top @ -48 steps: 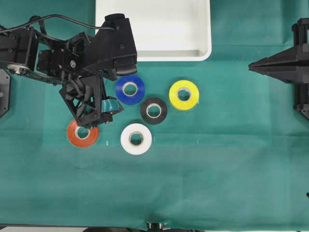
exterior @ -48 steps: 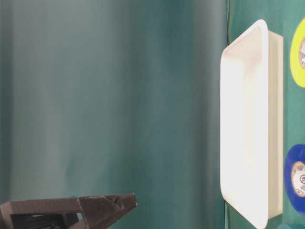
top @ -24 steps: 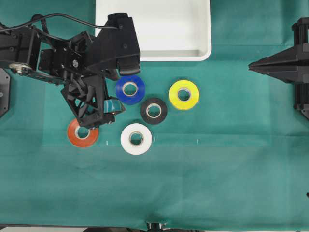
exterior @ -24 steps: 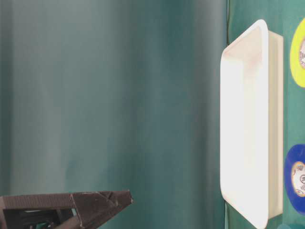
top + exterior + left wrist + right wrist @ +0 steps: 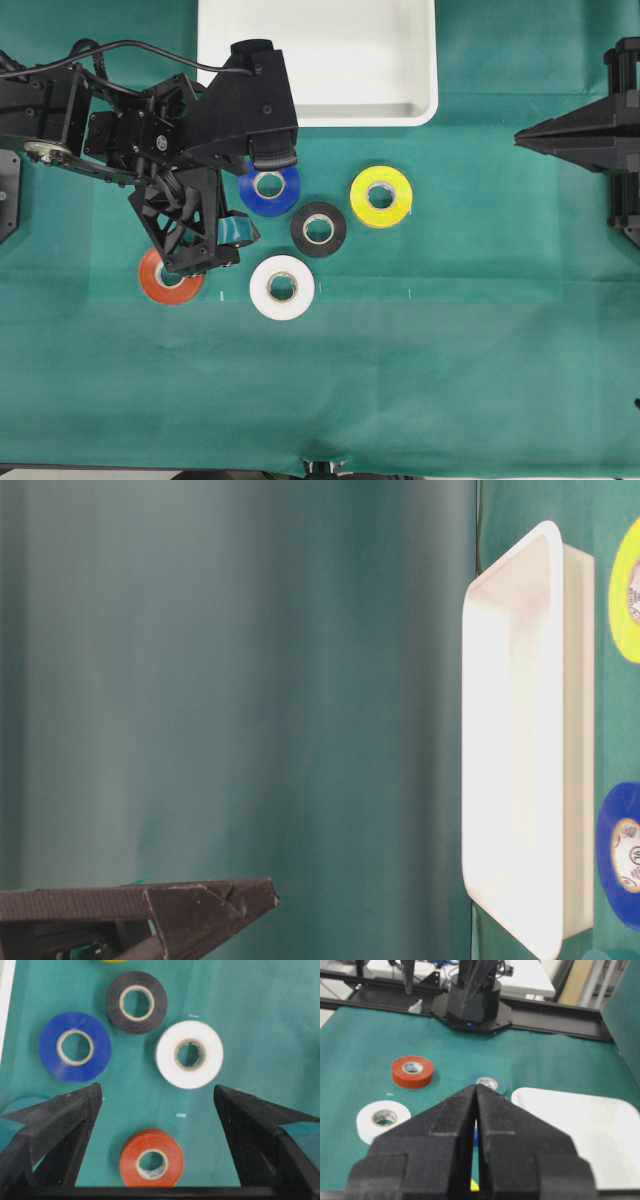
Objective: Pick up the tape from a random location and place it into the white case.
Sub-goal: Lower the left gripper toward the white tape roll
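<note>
Your desk (image 5: 480, 380), under its green cloth, fills the overhead view, and the white case (image 5: 318, 60) sits at its 12 o'clock edge with nothing visible inside. Your left arm reaches in from 9 o'clock, its left pincer (image 5: 205, 255) hanging above the cloth with its jaws spread wide and nothing between them. Your right pincer (image 5: 530, 135) waits at 3 o'clock, well apart from the rolls; the right wrist view shows its jaws pressed together and holding nothing.

Six rolls lie flat near the middle of the desk. The tape (image 5: 282, 287), white with a greyish core, lies at the 6 o'clock side of the cluster, apart from its neighbours. In the left wrist view you see it ahead of the wide jaws, toward 1 o'clock of the gap. The red roll (image 5: 168, 280) lies at 9 o'clock of the tape, partly under the left pincer. The black roll (image 5: 319, 229) sits at 1 o'clock of the tape, the blue roll (image 5: 268, 192) at 12 o'clock, and the yellow roll (image 5: 381, 196) at 2 o'clock.
</note>
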Available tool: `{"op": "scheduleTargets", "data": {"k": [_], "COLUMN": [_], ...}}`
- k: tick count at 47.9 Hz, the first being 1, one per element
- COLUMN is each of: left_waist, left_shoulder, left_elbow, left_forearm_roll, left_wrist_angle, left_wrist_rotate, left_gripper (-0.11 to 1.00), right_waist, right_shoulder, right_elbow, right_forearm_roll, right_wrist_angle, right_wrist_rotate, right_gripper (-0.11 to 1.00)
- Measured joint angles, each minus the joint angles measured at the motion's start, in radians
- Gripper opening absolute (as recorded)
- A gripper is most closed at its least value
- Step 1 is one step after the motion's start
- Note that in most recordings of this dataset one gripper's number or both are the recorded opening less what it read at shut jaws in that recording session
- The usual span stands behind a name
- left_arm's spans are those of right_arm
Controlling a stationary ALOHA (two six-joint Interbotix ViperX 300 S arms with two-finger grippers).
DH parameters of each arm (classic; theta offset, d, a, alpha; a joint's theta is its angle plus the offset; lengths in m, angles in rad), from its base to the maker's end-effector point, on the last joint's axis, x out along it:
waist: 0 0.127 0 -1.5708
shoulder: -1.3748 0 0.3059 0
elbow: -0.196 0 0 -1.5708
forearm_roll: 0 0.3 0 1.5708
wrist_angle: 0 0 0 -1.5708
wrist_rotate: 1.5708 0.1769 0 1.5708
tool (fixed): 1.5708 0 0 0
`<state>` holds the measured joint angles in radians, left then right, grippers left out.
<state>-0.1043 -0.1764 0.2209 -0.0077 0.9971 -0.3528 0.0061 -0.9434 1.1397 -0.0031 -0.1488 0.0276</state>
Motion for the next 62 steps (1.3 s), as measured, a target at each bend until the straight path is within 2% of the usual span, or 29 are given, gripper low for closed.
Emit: {"op": "scheduleTargets", "data": {"k": [15, 32, 44, 62], "left_waist": [0.0, -0.015, -0.025, -0.035], "left_shoulder": [0.009, 0.087, 0.156, 0.23], "left_elbow": [0.018, 0.072, 0.133, 0.175], "left_forearm_roll": [0.0, 0.0, 0.0, -0.002], "left_wrist_angle": [-0.023, -0.083, -0.155, -0.288], "left_wrist_rotate": [-0.005, -0.028, -0.074, -0.074], "left_gripper": [0.98, 0.98, 0.98, 0.98], "right_waist": [0.0, 0.0, -0.002, 0.0], "right_shoulder": [0.0, 0.009, 0.014, 0.017], "right_elbow": [0.0, 0.0, 0.0, 0.0], "right_forearm_roll": [0.002, 0.002, 0.002, 0.002], "right_wrist_angle": [0.002, 0.002, 0.002, 0.003], "right_wrist_rotate": [0.0, 0.0, 0.0, 0.0], "right_gripper": [0.0, 0.0, 0.0, 0.0]}}
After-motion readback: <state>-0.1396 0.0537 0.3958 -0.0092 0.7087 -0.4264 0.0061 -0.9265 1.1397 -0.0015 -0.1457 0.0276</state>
